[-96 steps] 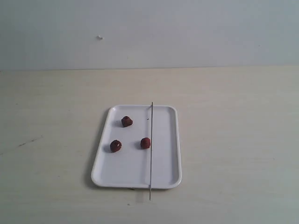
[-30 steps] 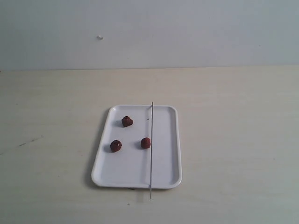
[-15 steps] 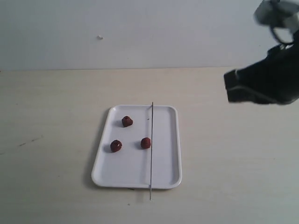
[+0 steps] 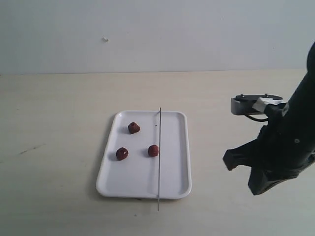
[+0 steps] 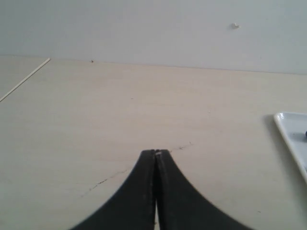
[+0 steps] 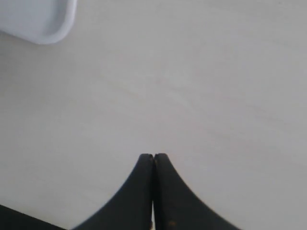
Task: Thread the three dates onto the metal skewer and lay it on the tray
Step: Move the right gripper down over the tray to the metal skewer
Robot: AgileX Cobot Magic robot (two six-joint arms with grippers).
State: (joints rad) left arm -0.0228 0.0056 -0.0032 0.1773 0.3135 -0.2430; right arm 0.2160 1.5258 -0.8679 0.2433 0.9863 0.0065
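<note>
The white tray (image 4: 174, 162) lies on the table's middle. Three dates rest on its left half: one at the back (image 4: 133, 128), one front left (image 4: 122, 153) and one (image 4: 153, 150) touching or just beside the skewer. The metal skewer (image 4: 159, 169) lies lengthwise across the tray, with its near end past the front rim. My right arm (image 4: 278, 147) hangs over the table well to the right of the tray. Its gripper (image 6: 153, 155) is shut and empty, with a tray corner (image 6: 38, 19) ahead of it. My left gripper (image 5: 156, 152) is shut and empty, away from the tray's edge (image 5: 288, 129).
The tabletop (image 4: 59, 147) is pale wood, with a faint dark scratch (image 4: 30, 149) at the left. A plain wall (image 4: 157, 34) runs along the table's far edge. The left arm does not show in the exterior view.
The right arm came in from the upper right and has dropped lower, toward the table on the tray's right. The tray, dates and skewer have not moved.
</note>
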